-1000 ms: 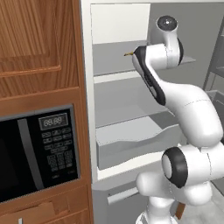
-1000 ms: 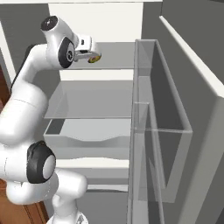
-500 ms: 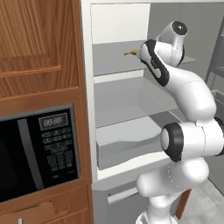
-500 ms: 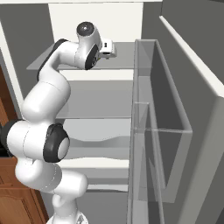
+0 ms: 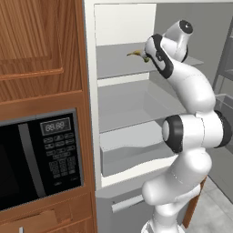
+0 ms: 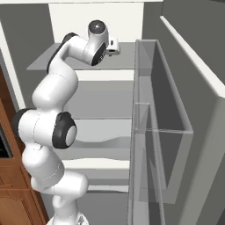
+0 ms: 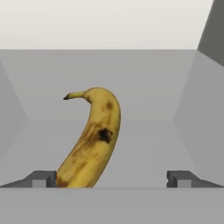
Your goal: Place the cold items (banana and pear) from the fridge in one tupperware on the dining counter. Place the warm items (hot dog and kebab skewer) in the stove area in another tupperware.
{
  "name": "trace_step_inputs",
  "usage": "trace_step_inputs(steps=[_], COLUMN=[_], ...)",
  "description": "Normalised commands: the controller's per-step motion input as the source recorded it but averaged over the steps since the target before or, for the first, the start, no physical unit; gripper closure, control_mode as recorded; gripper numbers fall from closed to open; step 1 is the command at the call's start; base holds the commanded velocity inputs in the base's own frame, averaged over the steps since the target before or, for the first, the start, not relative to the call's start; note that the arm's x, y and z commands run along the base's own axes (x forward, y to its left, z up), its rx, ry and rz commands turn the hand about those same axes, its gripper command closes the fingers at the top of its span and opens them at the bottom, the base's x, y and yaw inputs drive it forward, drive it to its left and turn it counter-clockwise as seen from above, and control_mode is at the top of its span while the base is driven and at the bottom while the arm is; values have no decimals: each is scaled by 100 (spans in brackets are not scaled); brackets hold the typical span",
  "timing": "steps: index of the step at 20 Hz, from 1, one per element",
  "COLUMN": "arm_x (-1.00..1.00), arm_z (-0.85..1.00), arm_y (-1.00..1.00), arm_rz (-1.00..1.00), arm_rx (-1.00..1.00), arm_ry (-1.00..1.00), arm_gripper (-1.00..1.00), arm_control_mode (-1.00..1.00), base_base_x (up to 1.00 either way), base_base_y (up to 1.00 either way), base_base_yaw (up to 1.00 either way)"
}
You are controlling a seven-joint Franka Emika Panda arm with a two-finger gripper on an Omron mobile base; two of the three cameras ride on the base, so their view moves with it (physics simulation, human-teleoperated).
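The fridge [image 5: 124, 28] stands open, and my arm reaches onto its top shelf [image 6: 48, 61]. A yellow banana [image 7: 92, 140] with brown spots lies on that shelf, curving away from me, its near end just inside my left fingertip [image 7: 41, 178]. My gripper [image 7: 111, 179] is open wide, level with the shelf, with the banana's near end between the fingers and not gripped. In the left base view the banana's tip [image 5: 135, 54] pokes out to the left of my wrist. The right base view shows my hand [image 6: 112, 45] over the shelf.
A black microwave [image 5: 41, 159] sits in the wooden cabinet left of the fridge. Below the top shelf are a second shelf [image 5: 132, 107] and a grey drawer bin [image 5: 132, 154]. The open fridge door with clear bins [image 6: 158, 123] stands close on the right.
The arm has stretched deeper into the fridge along the top shelf, bringing the hand up to the banana. The fingers have stayed wide apart.
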Motion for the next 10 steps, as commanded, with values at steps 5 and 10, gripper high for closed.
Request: trace_step_inputs(steps=[5, 10], arm_x=[11, 9], arm_z=[-6, -10], arm_y=[32, 37], arm_rz=[1, 1], arm_rx=[0, -1], arm_ry=[0, -1], arm_gripper=[-100, -100], arm_control_mode=[-100, -100], base_base_x=[0, 0], base_base_y=[0, 0], base_base_yaw=[0, 0])
